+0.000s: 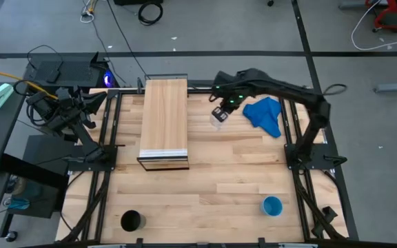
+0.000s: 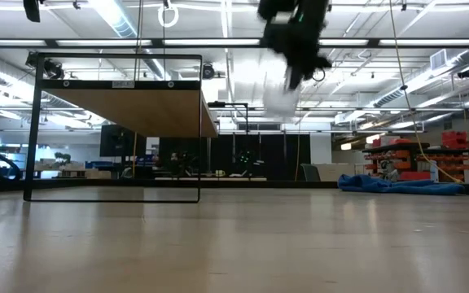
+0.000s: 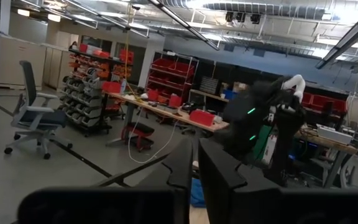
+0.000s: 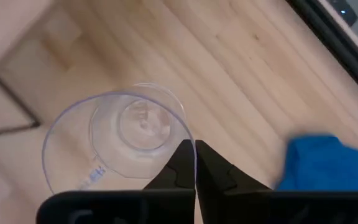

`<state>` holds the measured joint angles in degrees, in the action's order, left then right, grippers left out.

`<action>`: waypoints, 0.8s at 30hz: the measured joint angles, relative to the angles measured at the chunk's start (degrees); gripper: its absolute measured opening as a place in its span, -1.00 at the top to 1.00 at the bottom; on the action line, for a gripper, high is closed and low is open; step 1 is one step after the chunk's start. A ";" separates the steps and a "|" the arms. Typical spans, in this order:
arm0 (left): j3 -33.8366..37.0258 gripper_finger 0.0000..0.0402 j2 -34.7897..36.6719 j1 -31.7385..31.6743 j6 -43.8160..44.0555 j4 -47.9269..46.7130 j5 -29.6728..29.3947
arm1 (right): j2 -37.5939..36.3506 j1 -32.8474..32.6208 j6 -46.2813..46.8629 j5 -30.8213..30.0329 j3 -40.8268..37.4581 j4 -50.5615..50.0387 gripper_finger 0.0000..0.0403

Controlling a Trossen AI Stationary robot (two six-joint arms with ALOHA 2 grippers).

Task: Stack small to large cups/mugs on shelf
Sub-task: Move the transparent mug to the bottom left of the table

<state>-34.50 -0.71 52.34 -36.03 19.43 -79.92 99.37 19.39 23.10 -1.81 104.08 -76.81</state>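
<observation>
The small clear glass cup (image 4: 120,140) hangs in my right gripper (image 4: 194,155), high above the tabletop beyond the shelf's right side (image 1: 218,118), and it shows in the low view as a pale shape (image 2: 282,99) under the gripper (image 2: 298,61). The light-wood shelf (image 1: 164,124) stands at the table's far side, left of the middle. The bright-blue cup (image 1: 272,205) stands near the right near corner. The black cup (image 1: 131,220) stands near the left near edge. My left gripper (image 3: 196,171) waits shut, folded back at the table's far left (image 1: 94,107). My right gripper pinches the clear cup's rim (image 4: 188,142), one finger inside the cup and one outside. The fingers come from above, pointing down. The cup is lifted clear of the table and hangs below the fingers with its mouth up.
A crumpled blue cloth (image 1: 264,114) lies on the table just right of the held cup. Dark frame rails (image 1: 291,148) run along both table sides. Open wood spreads between the shelf's front and the two near cups.
</observation>
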 joint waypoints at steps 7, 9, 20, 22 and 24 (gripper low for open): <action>0.00 0.86 0.00 -0.01 0.01 -0.01 0.00 | -6.94 -9.58 10.06 -0.76 5.61 -10.54 0.99; 0.00 0.88 0.00 0.00 0.81 0.01 0.00 | -8.34 -13.69 13.86 -0.73 5.87 -12.20 0.99; 0.00 0.83 0.00 -0.01 2.17 -0.01 0.00 | -3.70 -38.09 32.61 -2.28 5.89 -9.70 1.00; 0.00 0.82 0.00 -0.02 2.16 -0.01 -0.02 | -0.60 -39.97 31.42 -1.97 5.89 -5.51 1.00; 0.00 0.82 0.00 -0.02 2.16 -0.03 -0.02 | 2.74 -40.43 28.16 -0.73 5.87 -0.35 1.00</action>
<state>-34.50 -0.71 52.31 -33.87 19.40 -79.94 102.11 -21.04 51.26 -2.54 109.95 -77.16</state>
